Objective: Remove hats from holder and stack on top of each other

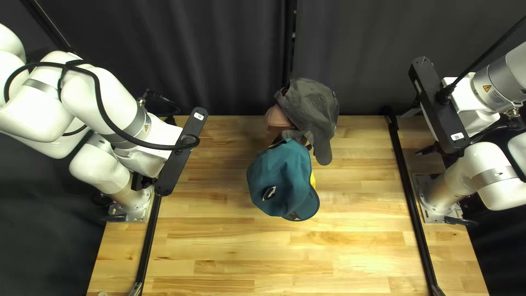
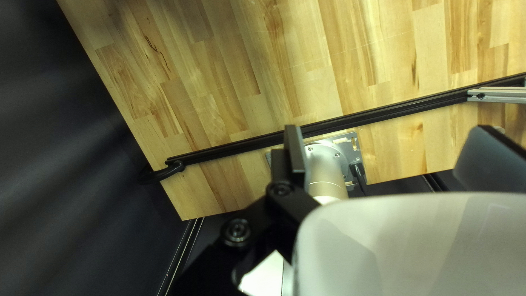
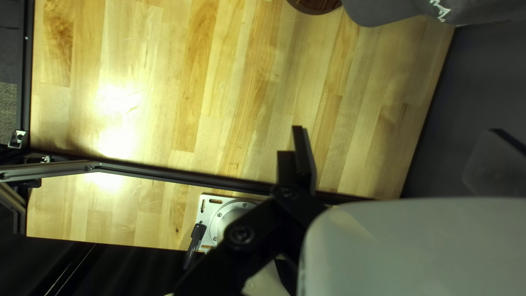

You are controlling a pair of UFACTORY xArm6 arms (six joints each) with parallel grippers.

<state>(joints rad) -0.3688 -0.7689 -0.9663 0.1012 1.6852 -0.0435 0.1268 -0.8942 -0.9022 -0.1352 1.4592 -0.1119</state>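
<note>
Centre of the top left view, on the table (image 1: 246, 255): the rearmost hat (image 1: 312, 111) is sitting uppermost in the frame. A second hat (image 1: 274, 119) is showing at its left. The front hat (image 1: 281, 181) is sitting just below them in the frame, overlapping a fourth hat (image 1: 313, 181) at its right edge. The left arm (image 1: 82, 115) is standing at frame left and the right arm (image 1: 472, 164) at frame right, both well apart from the hats.

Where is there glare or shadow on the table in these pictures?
Right wrist view: bright glare on the table beside the black rail. Top left view: soft shadow left of the teal cap. Left wrist view: no strong glare.
</note>
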